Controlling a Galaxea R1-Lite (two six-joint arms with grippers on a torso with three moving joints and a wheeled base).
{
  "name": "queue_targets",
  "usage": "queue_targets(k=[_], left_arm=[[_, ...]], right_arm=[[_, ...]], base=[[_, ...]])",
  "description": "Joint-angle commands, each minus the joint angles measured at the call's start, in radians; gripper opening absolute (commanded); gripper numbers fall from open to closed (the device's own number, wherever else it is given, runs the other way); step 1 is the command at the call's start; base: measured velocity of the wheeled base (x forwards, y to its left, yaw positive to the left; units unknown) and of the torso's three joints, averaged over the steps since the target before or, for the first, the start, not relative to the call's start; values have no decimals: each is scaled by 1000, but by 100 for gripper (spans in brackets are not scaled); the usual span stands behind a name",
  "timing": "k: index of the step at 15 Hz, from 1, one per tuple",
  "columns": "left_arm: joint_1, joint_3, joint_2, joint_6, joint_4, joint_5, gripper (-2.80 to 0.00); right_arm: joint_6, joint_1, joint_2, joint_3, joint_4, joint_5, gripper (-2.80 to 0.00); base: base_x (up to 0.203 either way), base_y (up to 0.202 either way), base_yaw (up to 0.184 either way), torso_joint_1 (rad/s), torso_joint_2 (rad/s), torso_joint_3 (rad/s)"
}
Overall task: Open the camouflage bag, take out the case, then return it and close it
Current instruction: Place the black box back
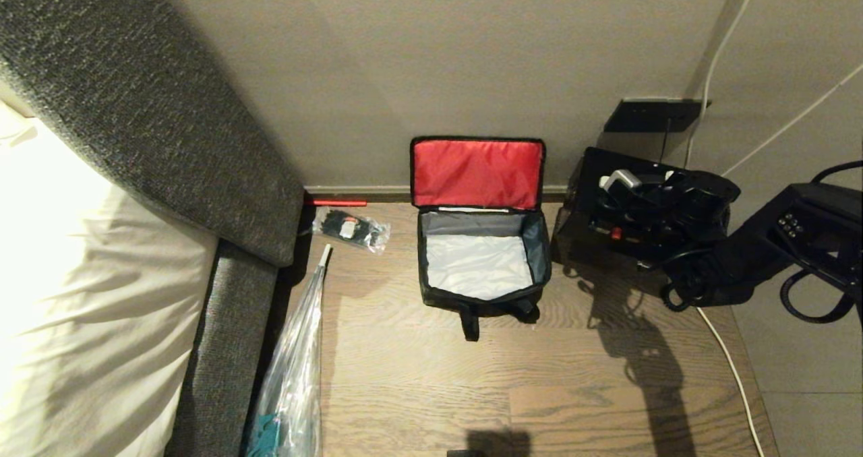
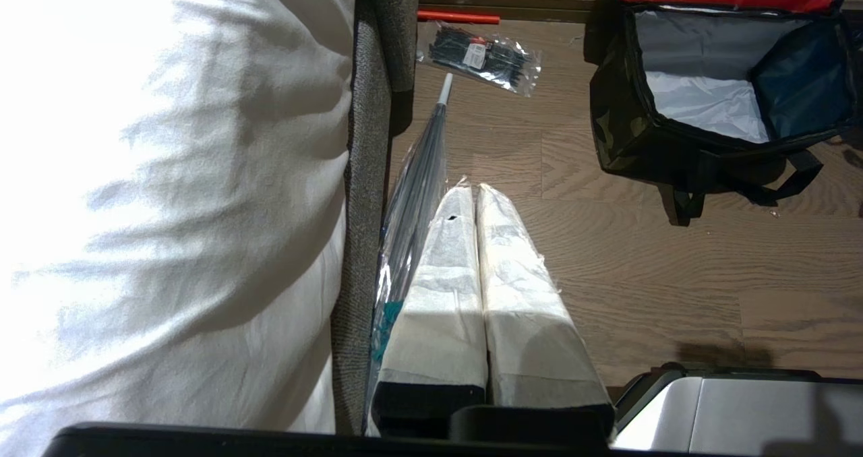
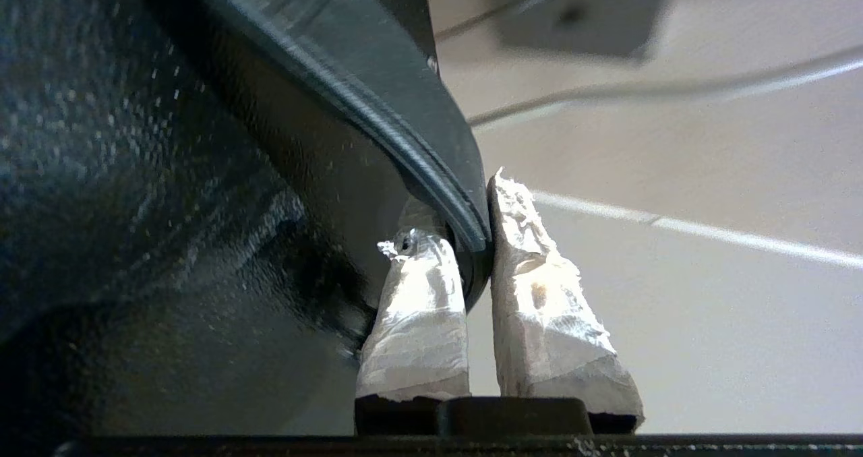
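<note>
Between the right gripper's (image 3: 475, 241) two padded fingers (image 3: 539, 295) sat the thin edge of the black case (image 3: 202, 174). The fingers were pinched tight on that edge. In the head view the case (image 1: 607, 201) was held up beside the bag, off to the gripper's own side, with a small red mark on it. The right arm (image 1: 775, 241) reached in from the far right.

Just past the case stood the bag (image 1: 479, 268) on the wood floor (image 1: 539, 389). Its lid (image 1: 477, 172) was flipped up against the wall, red side showing. Nothing lay inside; only the pale lining showed.

Further off, near the sofa, lay a small clear packet (image 1: 350, 229). A long clear plastic sleeve (image 1: 296, 362) lay along the sofa edge.

The left gripper (image 2: 475, 201) hung well away from the bag, fingers pressed together and holding nothing.

So the bag looked open and the case looked out. The step in hand seemed to be taking the case out, or starting to put it back. Next, I think, the case must be turned flat and lowered into the bag, then let go. After that the lid would need closing.
</note>
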Motion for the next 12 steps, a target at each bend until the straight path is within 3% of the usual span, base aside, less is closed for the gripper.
queue_targets(k=[1, 12], left_arm=[[0, 0, 0, 0, 0, 0, -280], [0, 0, 0, 0, 0, 0, -280]], right_arm=[[-10, 48, -83, 20, 13, 2, -280], [-106, 291, -146, 34, 37, -6, -280]], base=[[0, 0, 0, 0, 0, 0], [0, 0, 0, 0, 0, 0]])
